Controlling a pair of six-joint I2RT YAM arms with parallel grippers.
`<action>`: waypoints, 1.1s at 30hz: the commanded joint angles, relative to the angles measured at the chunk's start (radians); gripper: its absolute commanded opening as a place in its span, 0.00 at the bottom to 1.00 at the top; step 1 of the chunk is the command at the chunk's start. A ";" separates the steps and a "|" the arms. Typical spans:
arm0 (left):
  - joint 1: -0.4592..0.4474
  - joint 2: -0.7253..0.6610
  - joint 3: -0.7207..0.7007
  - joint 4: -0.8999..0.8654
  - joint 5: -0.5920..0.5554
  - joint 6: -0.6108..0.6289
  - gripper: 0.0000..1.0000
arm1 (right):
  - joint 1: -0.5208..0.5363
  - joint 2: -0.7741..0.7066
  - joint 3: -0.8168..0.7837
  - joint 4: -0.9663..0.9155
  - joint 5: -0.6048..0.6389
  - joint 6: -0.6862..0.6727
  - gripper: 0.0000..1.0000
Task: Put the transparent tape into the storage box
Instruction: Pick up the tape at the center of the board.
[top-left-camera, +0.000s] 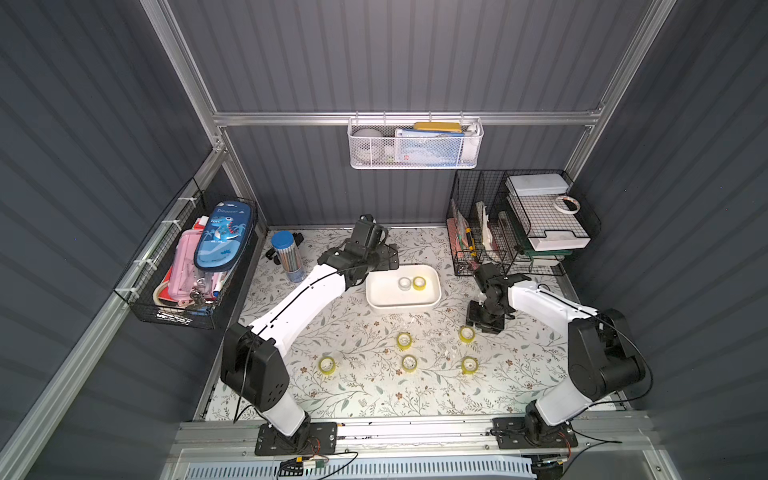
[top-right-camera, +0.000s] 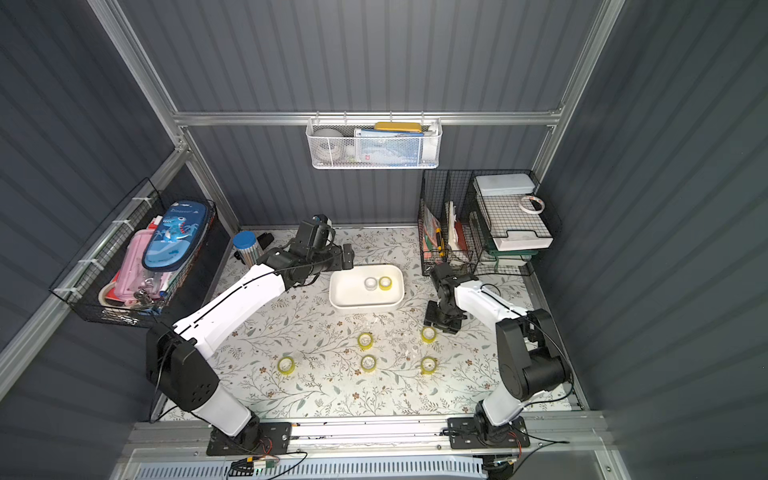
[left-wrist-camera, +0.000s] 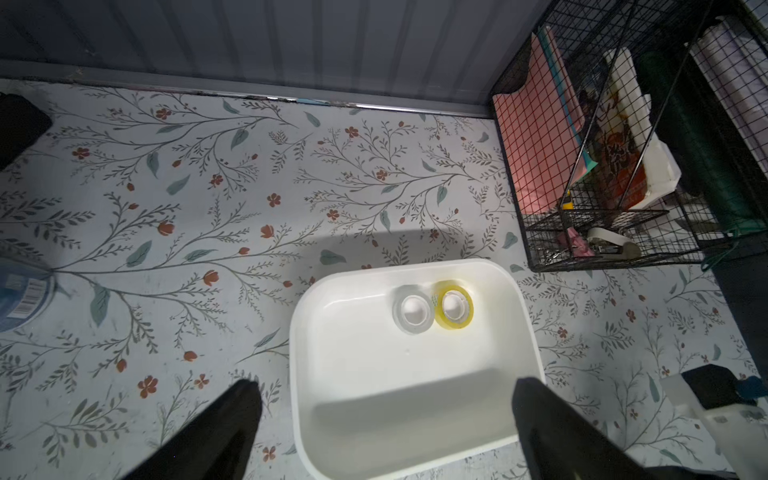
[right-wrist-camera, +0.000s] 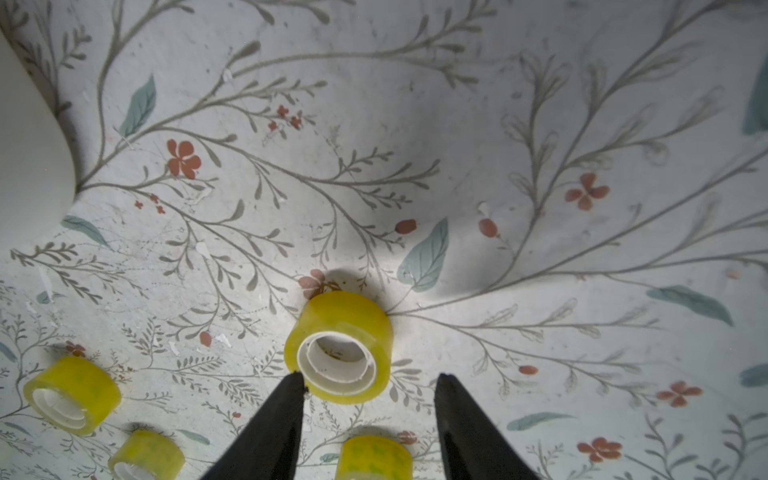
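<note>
storage box (top-left-camera: 384, 293) holds colourless roll (top-left-camera: 404, 283) touching yellow roll (top-left-camera: 419, 283), both pale-cored. five more yellow rolls (top-left-camera: 409, 363) on floral mat (top-left-camera: 357, 390), near side. left gripper (left-wrist-camera: 386, 384) wide open over box's left end; right gripper (right-wrist-camera: 370, 376) apart, unclamped, at far-right roll (right-wrist-camera: 338, 347).

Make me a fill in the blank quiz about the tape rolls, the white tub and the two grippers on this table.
The white tub holds ___ rolls of tape.
Yellow rolls lying on the table number ___.
The left gripper, jaws open, hangs above the ___.
The right gripper has its open jaws by a roll coloured ___.
Missing words: two; five; tub; yellow.
</note>
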 joint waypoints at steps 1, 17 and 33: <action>-0.006 -0.011 -0.027 -0.066 -0.030 -0.002 0.99 | -0.004 0.015 -0.032 0.043 -0.023 0.025 0.52; -0.006 -0.015 -0.057 -0.064 -0.021 -0.015 0.99 | -0.002 0.063 -0.104 0.126 -0.026 0.049 0.42; -0.004 -0.053 -0.108 -0.075 -0.032 -0.023 0.99 | 0.011 0.021 0.079 -0.010 0.061 -0.004 0.00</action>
